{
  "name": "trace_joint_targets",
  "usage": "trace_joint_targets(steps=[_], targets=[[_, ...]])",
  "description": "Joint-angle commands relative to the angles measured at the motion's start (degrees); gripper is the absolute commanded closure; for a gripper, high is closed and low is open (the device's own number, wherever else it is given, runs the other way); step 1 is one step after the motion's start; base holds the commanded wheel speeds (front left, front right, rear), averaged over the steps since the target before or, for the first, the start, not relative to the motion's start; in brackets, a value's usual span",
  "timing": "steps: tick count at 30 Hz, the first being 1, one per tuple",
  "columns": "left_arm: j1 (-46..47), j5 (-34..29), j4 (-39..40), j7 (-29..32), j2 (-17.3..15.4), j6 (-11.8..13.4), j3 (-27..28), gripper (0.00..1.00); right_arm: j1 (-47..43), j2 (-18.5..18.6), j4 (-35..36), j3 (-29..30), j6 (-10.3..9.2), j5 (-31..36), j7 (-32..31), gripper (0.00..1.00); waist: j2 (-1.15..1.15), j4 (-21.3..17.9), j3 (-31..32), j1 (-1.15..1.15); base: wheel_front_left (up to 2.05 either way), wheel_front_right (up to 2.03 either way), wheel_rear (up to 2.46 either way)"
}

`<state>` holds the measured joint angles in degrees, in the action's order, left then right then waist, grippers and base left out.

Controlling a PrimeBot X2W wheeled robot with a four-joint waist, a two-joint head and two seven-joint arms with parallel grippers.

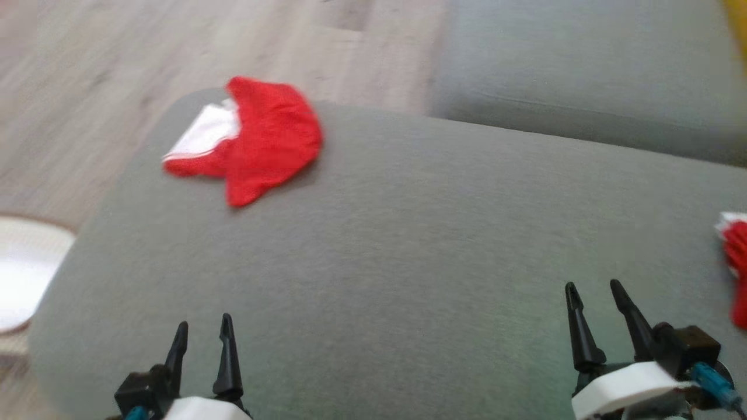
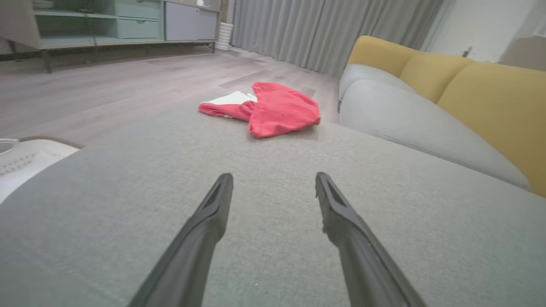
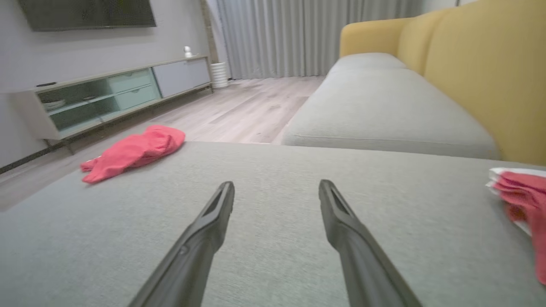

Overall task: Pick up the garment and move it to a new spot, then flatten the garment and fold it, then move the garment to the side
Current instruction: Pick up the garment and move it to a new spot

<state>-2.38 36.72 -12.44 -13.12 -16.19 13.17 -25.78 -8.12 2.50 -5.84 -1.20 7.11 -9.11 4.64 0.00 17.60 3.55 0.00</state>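
Left gripper point(image 1: 204, 322) and right gripper point(image 1: 593, 286) both stand open and empty, low over the near side of the cushion point(image 1: 408, 233). The garment point(image 1: 257, 140) lies crumpled at the far left corner, well apart from both and close to the edge. Risks: a push on approach could slide it onto the floor point(image 1: 87, 70), a shallow pinch may catch one layer only, and the red cloth point(image 1: 736, 256) at the right edge could be taken for it.

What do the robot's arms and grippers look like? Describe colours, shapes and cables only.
The left gripper and right gripper each have two long black fingers tapering to points, on a blocky black base with a curved white wrist shell behind. A teal-blue connector juts from the right wrist. In the wrist views the fingers look dark grey with a grooved inner face.
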Motion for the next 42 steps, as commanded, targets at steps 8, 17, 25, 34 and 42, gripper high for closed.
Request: trace_joint_targets(steps=[8,17,25,34,42], targets=[[2.6,0.2,3.7,-1.0,-0.9,1.4,4.6,0.00,6.8,0.4,1.9,-5.2,0.37,-0.8,0.8,0.00,0.00,11.2,-2.9,0.00,0.00,0.00,0.00],[-0.1,-0.4,6.2,-1.8,0.4,2.2,7.9,0.00,10.0,0.4,0.5,-8.1,0.37,-0.3,0.5,0.00,0.00,12.1,-4.2,0.00,0.00,0.00,0.00],[0.9,-0.7,8.7,-1.8,-2.9,2.3,13.7,0.00,8.4,0.4,1.9,-5.0,0.37,0.2,0.8,0.00,0.00,12.6,-4.3,0.00,0.00,0.00,0.00],[14.0,-0.1,15.3,3.8,-17.3,0.7,23.2,0.00,12.7,0.4,11.7,-2.1,0.37,7.6,-4.7,0.00,0.00,0.9,-15.0,0.00,0.00,0.00,0.00],[34.2,1.5,7.8,13.2,-24.5,-4.9,22.0,0.00,18.1,0.4,18.7,0.1,0.37,12.6,-9.1,0.00,0.00,-6.6,-24.5,0.00,0.00,0.00,0.00]])
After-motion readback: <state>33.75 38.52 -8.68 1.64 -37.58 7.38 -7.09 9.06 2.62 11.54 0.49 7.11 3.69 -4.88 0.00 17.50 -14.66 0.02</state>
